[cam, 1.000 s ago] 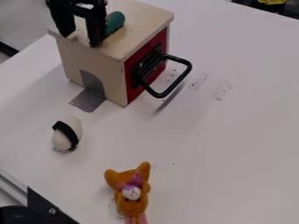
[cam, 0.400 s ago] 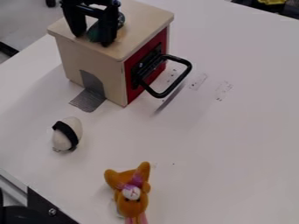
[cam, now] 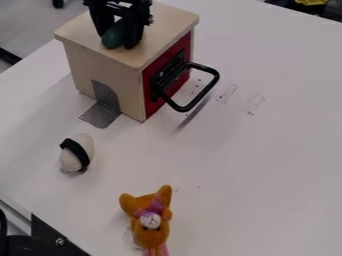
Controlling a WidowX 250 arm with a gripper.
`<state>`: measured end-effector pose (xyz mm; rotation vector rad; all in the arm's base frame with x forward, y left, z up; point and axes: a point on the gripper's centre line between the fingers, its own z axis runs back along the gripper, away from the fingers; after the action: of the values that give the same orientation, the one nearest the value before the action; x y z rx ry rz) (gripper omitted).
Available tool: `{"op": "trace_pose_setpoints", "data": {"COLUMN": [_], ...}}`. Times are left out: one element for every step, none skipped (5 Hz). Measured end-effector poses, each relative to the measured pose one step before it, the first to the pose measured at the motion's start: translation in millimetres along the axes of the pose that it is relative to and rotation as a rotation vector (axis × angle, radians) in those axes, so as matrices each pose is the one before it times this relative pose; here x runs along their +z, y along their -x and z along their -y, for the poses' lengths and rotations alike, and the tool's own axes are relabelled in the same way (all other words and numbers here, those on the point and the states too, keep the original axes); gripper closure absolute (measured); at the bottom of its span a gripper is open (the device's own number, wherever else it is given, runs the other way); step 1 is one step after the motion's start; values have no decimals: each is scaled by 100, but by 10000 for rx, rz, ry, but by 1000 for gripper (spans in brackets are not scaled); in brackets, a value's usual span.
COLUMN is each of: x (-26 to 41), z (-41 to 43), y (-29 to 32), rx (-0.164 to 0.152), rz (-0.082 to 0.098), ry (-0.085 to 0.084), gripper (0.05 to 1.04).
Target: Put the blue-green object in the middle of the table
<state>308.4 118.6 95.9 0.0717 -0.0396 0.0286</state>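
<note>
From here, the blue-green object (cam: 114, 36) is at the claw (cam: 120, 41), over the wooden box (cam: 80, 46), grasped or not I can't tell, so moving it to mid-counter (cam: 234, 160) remains.

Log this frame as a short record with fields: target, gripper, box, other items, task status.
target: blue-green object, at the top of the wooden box
gripper: black gripper, over the box top, at the blue-green object; grasp cannot be confirmed
box: wooden box, red side with black handle
other items: white egg-shaped item with black band; orange plush toy, nearer the camera
task status: object not yet on the middle of the table
</note>
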Motion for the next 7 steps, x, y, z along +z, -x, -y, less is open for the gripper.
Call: {"op": "trace_pose_setpoints", "data": {"x": [18,315,80,-1116,-3483,-2329,-2111], "z": [187,1537,3148,4902,5874,2836,2137], "y": [121,1234,132,-985,-123,-611,-315], "rx": [-7,-240,-661,-931,-1340,-339,-228], "rz": [67,94,-20,-226,-1176,-350,-318], "ry": [-57,32,226,390,67,38,-25], "gripper": [598,599,599,600,600,600,600]}}
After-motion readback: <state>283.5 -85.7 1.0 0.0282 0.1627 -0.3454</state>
